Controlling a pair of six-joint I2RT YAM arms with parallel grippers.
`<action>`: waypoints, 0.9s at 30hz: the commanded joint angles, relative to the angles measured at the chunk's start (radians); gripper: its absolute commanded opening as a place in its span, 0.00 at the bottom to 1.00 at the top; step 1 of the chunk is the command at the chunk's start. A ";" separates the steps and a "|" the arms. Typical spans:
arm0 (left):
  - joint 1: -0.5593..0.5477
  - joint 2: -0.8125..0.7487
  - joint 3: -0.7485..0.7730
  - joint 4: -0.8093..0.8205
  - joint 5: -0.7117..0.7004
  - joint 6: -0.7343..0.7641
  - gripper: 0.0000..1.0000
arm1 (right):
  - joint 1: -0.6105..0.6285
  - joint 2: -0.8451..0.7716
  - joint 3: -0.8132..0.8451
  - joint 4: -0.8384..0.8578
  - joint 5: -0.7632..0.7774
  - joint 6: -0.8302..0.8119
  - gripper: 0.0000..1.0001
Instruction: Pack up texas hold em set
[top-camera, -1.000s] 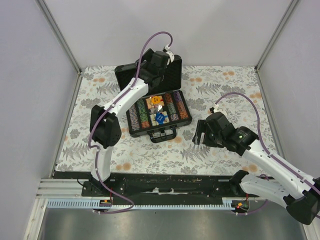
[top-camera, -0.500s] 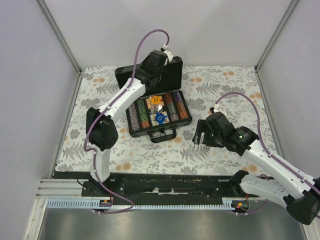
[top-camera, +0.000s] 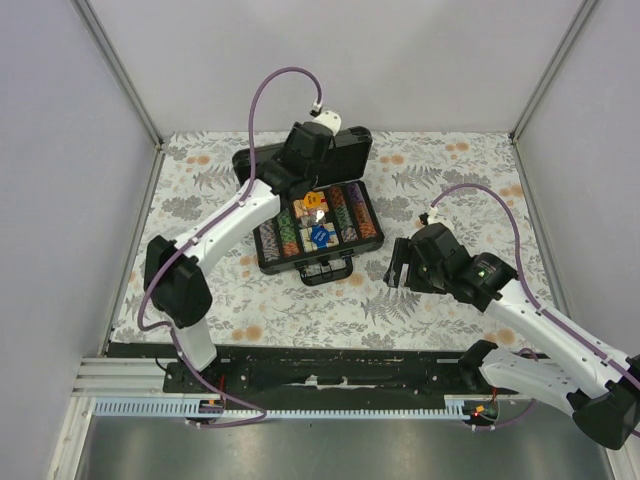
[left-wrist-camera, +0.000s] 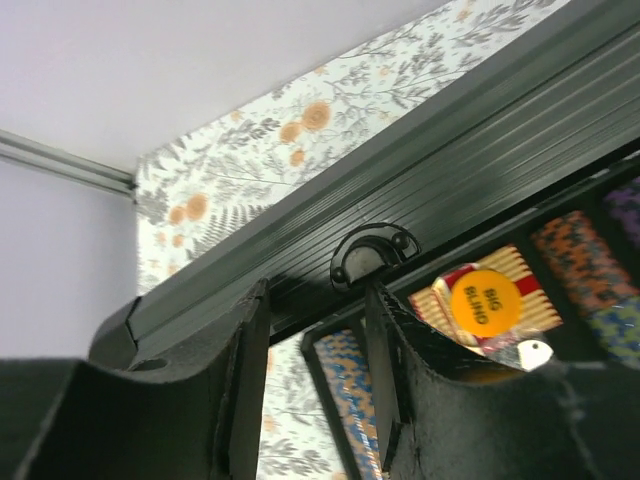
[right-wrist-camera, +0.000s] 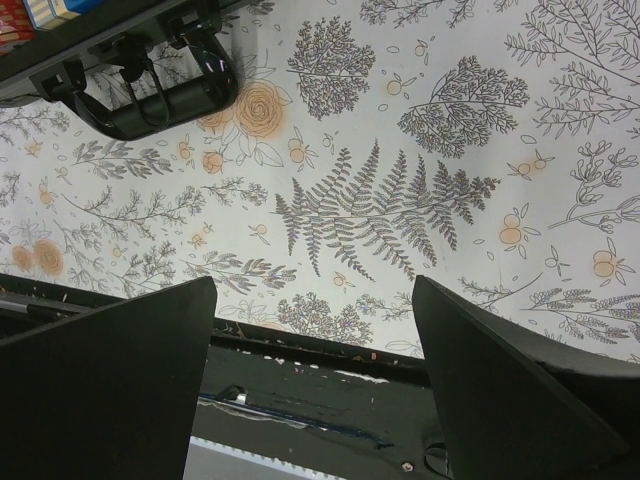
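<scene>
The black case (top-camera: 266, 262) lies open at the table's middle, with rows of striped chips (top-camera: 283, 232), a blue deck (top-camera: 320, 236) and an orange "BIG BLIND" button (left-wrist-camera: 488, 300) on a red deck (left-wrist-camera: 520, 270). Its ribbed lid (top-camera: 350, 150) is tilted up at the far side. My left gripper (top-camera: 310, 168) is at the lid's near rim. In the left wrist view its fingers (left-wrist-camera: 318, 300) stand apart under the lid's edge (left-wrist-camera: 300, 230), beside a latch (left-wrist-camera: 372, 252), with nothing between them. My right gripper (top-camera: 400, 265) hovers open and empty right of the case handle (right-wrist-camera: 160, 95).
The floral cloth (top-camera: 450, 170) covers the table. Grey walls with metal corner posts stand on three sides. A black rail (right-wrist-camera: 330, 370) runs along the near edge below my right gripper. A purple cable (top-camera: 265, 95) loops above the left arm.
My left arm has stretched out, its elbow swinging left and toward the near edge. The wrist shifted toward the near edge, and the lid has tilted up a little further. The right arm has not moved.
</scene>
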 joint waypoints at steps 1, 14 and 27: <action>-0.039 0.024 -0.181 -0.130 0.228 -0.342 0.45 | -0.005 -0.021 0.015 0.033 0.012 0.011 0.88; -0.128 -0.057 -0.421 -0.088 0.226 -0.546 0.45 | -0.002 -0.010 0.015 0.046 0.004 0.008 0.87; -0.148 -0.163 -0.584 0.048 0.487 -0.634 0.43 | -0.005 0.014 -0.015 0.088 -0.015 0.012 0.88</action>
